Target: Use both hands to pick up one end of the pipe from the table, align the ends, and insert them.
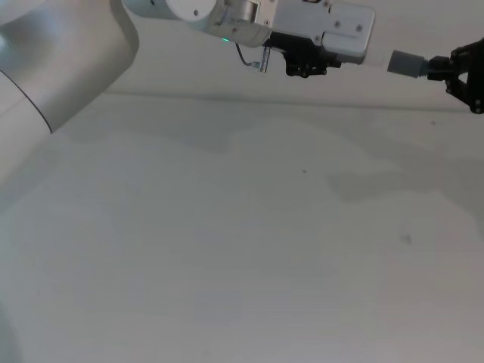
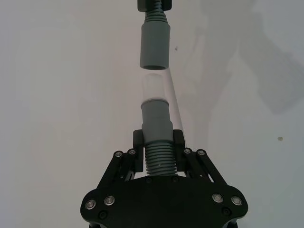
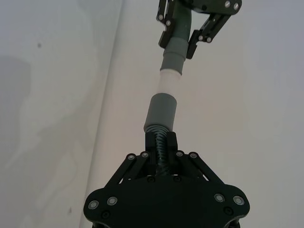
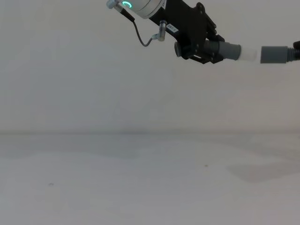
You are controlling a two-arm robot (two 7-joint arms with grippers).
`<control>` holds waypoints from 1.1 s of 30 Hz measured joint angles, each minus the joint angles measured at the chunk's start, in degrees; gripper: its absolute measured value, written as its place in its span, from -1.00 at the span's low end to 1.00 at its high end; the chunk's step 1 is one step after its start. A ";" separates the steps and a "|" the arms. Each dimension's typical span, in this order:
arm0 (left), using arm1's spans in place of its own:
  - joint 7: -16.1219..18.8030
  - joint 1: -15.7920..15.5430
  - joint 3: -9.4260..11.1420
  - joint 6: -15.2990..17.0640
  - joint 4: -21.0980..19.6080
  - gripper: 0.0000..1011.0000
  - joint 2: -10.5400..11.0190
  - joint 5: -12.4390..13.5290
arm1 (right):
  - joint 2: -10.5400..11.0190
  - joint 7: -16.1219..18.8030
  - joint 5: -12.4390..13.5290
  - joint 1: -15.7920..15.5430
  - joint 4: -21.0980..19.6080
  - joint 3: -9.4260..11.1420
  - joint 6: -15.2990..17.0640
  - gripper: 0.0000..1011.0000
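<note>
Left gripper (image 2: 159, 142) clamped on ribbed piece (image 2: 159, 159), pale tip (image 2: 154, 85) forward. Right gripper (image 3: 161, 142) clamped on hose (image 3: 161, 147) behind cuff (image 3: 160, 110). Both high above table (image 1: 227, 249), apparently aligned. Mid-alignment; next, a straight push together.

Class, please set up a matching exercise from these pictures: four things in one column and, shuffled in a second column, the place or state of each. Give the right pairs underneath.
Column one
1. Left black two-finger gripper
2. Right black two-finger gripper
3. Pale whitish translucent tip
4. Plain matt white table

Column two
A. Lies flat far below both pipe pieces
B. Shut on the ribbed grey pipe piece with the stepped collar
C. Sits just short of the mouth of the smooth grey cylindrical cuff, not yet inside
D. Shut on the thin corrugated hose behind that cuff

Pairs: 1-B, 2-D, 3-C, 4-A
</note>
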 joint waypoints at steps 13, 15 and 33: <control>-0.02 -0.05 0.01 -0.08 0.01 -0.30 -0.04 0.10 | -0.83 0.51 2.20 -0.54 0.12 0.38 -1.46 -0.73; -0.02 -0.05 0.01 -0.09 0.01 -0.30 -0.05 0.11 | -0.88 0.63 2.30 -0.54 0.20 0.42 -1.63 -0.73; -0.01 -0.05 0.00 -0.13 0.00 -0.30 -0.05 0.10 | -1.96 0.96 2.48 0.36 1.62 0.49 -2.29 -0.73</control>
